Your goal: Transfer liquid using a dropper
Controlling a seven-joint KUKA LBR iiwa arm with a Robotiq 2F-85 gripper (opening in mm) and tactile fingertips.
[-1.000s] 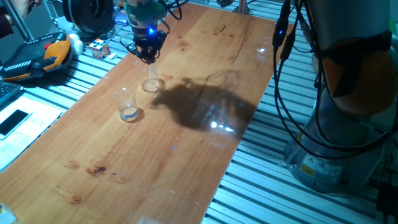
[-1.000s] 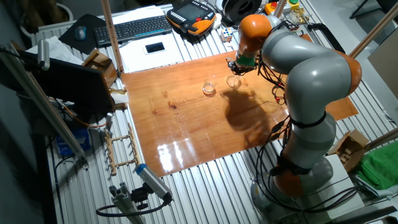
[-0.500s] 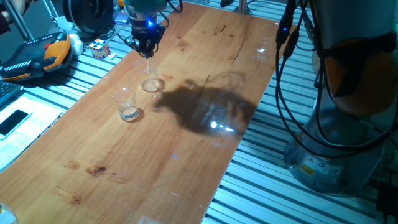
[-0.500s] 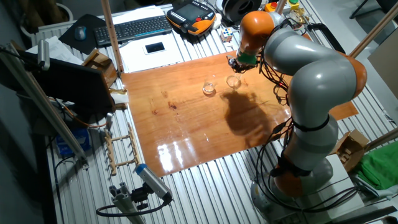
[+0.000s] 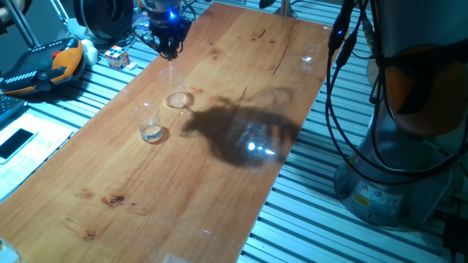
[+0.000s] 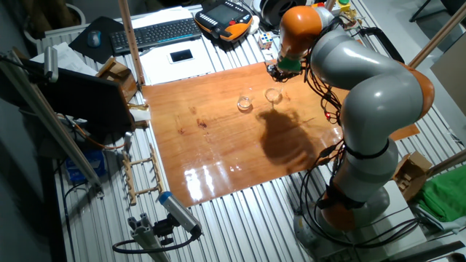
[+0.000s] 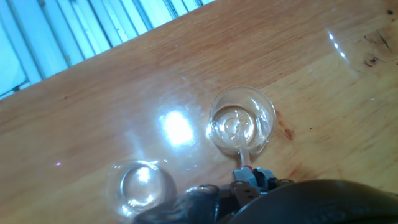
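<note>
My gripper [image 5: 169, 52] hangs above the far left part of the wooden table, shut on the dropper [image 5: 171, 71]. The thin clear tube points straight down over a clear glass cup with tall sides, its tip at the cup's mouth. In the hand view the dropper [image 7: 241, 149] reaches from my gripper [image 7: 249, 182] toward the cup [image 7: 242, 121], with a bit of red at its top. Another small glass cup [image 5: 150, 123] stands beside that cup, with a pale glint of liquid at its bottom. The other fixed view shows my gripper [image 6: 277, 73] above the two cups.
A Rubik's cube [image 5: 117, 56] and an orange-black pendant [image 5: 44, 64] lie just off the table's left edge, with a phone [image 5: 16, 142] nearer. A keyboard [image 6: 156, 33] sits behind the table. The arm's dark shadow [image 5: 241, 128] falls right of the cups.
My gripper has risen with the dropper, lifting the tube's tip from down inside the cup to near its rim. The two cups have not moved.
</note>
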